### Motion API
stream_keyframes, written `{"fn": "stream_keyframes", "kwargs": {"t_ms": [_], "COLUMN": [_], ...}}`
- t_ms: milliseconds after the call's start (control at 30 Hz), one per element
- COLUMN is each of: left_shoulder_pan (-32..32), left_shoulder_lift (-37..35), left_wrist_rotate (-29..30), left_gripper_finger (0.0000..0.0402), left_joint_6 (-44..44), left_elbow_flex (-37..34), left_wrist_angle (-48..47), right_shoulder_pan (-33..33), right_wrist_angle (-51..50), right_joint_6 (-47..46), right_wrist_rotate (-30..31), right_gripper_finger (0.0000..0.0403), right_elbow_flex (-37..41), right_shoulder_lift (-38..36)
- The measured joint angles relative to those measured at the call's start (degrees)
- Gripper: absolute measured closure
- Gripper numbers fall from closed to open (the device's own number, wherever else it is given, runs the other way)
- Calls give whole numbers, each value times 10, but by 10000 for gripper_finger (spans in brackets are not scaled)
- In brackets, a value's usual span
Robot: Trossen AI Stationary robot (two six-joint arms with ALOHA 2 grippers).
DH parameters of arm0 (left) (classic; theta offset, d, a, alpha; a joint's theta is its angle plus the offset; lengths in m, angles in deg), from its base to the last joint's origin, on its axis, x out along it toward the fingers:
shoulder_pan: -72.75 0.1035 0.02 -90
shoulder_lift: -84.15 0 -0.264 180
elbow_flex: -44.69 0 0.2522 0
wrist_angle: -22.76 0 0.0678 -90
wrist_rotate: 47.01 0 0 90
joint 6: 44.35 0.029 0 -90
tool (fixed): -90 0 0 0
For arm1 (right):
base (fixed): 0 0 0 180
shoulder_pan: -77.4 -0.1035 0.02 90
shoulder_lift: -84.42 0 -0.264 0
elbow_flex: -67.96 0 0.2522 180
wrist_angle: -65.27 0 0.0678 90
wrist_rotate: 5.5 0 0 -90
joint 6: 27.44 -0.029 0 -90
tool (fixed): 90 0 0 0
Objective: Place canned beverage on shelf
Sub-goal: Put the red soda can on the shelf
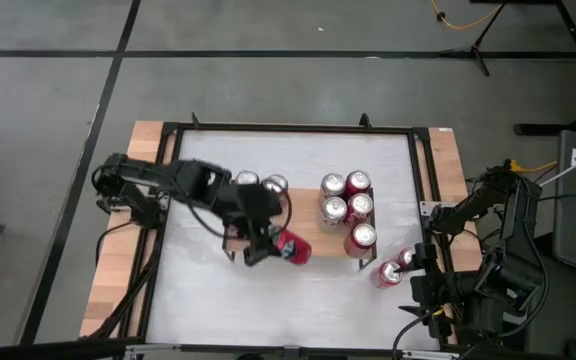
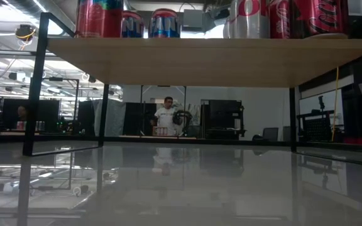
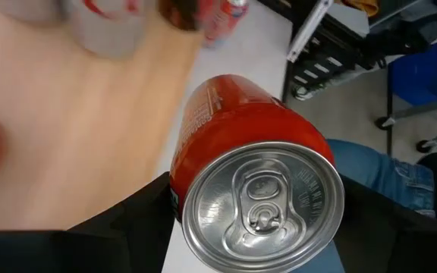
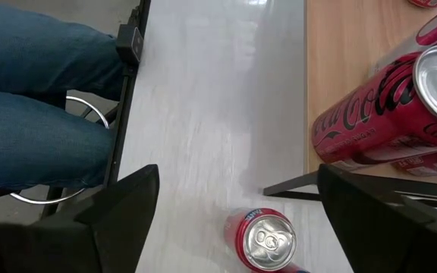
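We see the left gripper (image 1: 268,243) clamped on a red can (image 1: 293,246), holding it tilted at the front edge of the shelf (image 1: 313,243); the can is a smooth cylinder with a silvery pull-tab lid; the shelf's top is pale wood on thin black legs; the right gripper (image 1: 423,268) waits with fingers apart above another can (image 1: 389,270) on the white table (image 1: 268,300).

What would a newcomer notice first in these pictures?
First, the left claw over the shelf's near edge, shut on a red can held tilted on its side. Next, the cluster of upright cans on the shelf's right part, and two loose cans on the white table, beside the shelf's right end and in front of the open right claw.
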Motion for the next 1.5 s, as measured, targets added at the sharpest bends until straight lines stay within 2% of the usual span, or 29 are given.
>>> {"fn": "stream_keyframes", "kwargs": {"t_ms": [167,367,833,1500], "left_shoulder_pan": [51,79,91,116], "left_shoulder_lift": [-2,-1,16,62], "left_wrist_rotate": [-16,-20,-7,-27], "left_gripper_finger": [131,131,131,126], "left_joint_6": [53,79,115,172], "left_elbow_flex": [20,22,23,23], "left_wrist_angle": [-73,-158,-166,-213], "right_shoulder_pan": [0,0,0,0], "right_wrist_angle": [0,0,0,0], "right_joint_6": [0,0,0,0], "right_wrist_rotate": [0,0,0,0], "right_gripper_finger": [56,56,56,56], "right_elbow_flex": [0,0,0,0], "right_shoulder_lift": [0,0,0,0]}}
